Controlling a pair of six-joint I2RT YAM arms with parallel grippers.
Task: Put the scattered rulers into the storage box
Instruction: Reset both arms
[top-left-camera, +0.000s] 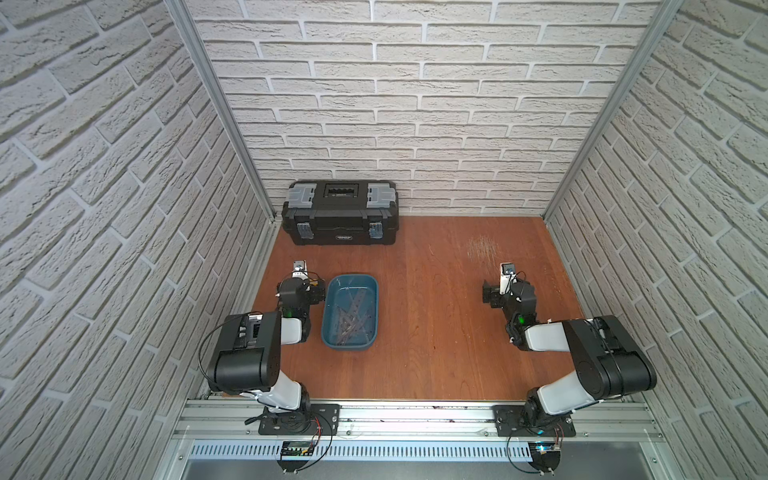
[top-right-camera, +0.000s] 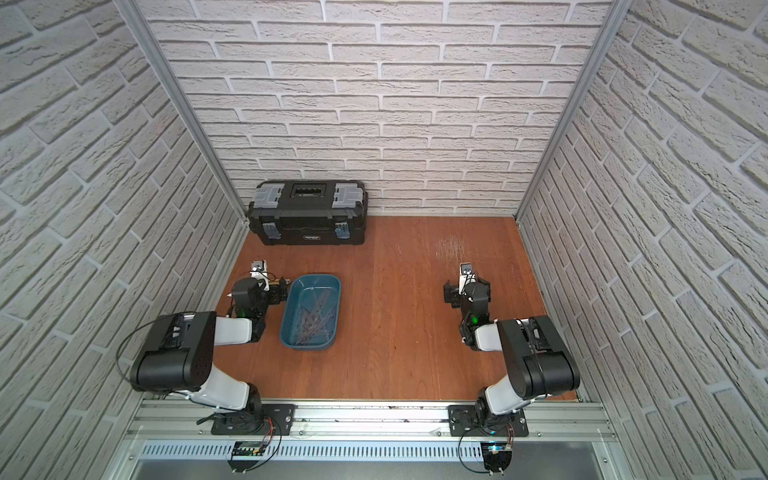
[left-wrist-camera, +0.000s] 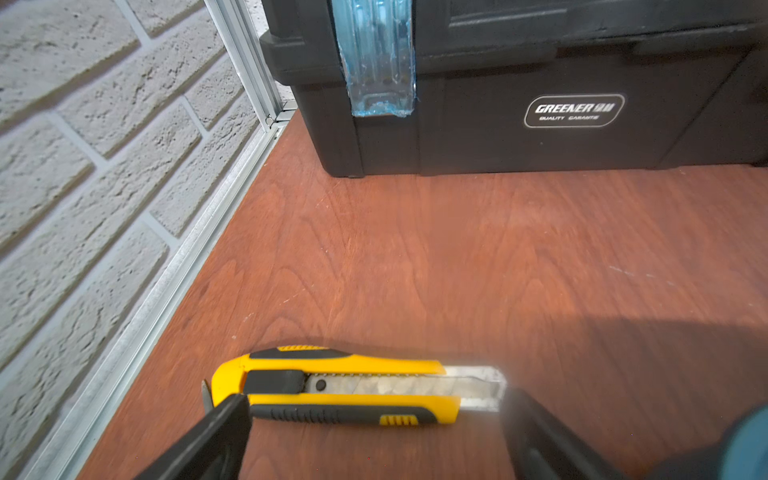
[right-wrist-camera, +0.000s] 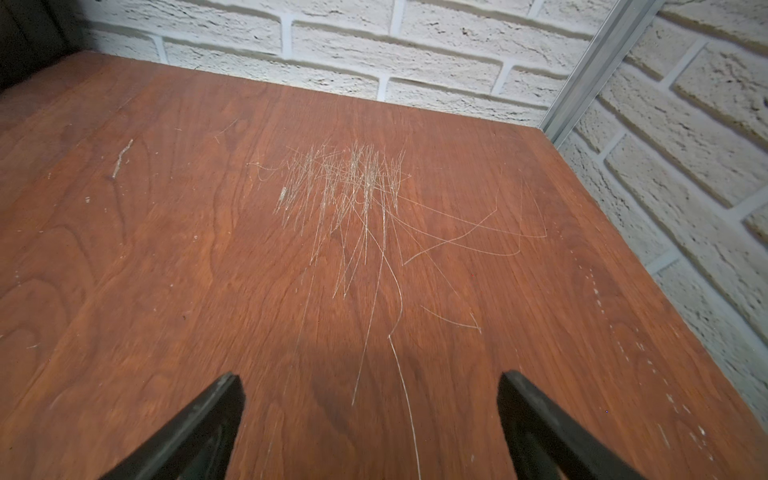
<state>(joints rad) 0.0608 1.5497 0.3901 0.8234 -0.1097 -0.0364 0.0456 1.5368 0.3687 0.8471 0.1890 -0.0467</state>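
The teal storage box (top-left-camera: 329, 307) (top-right-camera: 289, 309) stands on the wooden floor at the left. Several see-through rulers (top-left-camera: 353, 318) (top-right-camera: 314, 319) lie piled inside it. No ruler shows on the floor outside it. My left gripper (top-left-camera: 314, 288) (left-wrist-camera: 376, 398) hangs just left of the box's far end, open, and holds nothing. A blurred teal edge of the box (left-wrist-camera: 748, 440) shows beside it in the left wrist view. My right gripper (top-left-camera: 490, 294) (right-wrist-camera: 369, 377) is far off at the right, open over bare scratched wood.
A yellow utility knife (left-wrist-camera: 345, 386) lies on the floor just beyond my left fingertips, its blade drawn in. A black toolbox (top-left-camera: 340, 212) (top-right-camera: 307, 212) (left-wrist-camera: 540, 104) stands against the back wall at the left. Brick walls close three sides.
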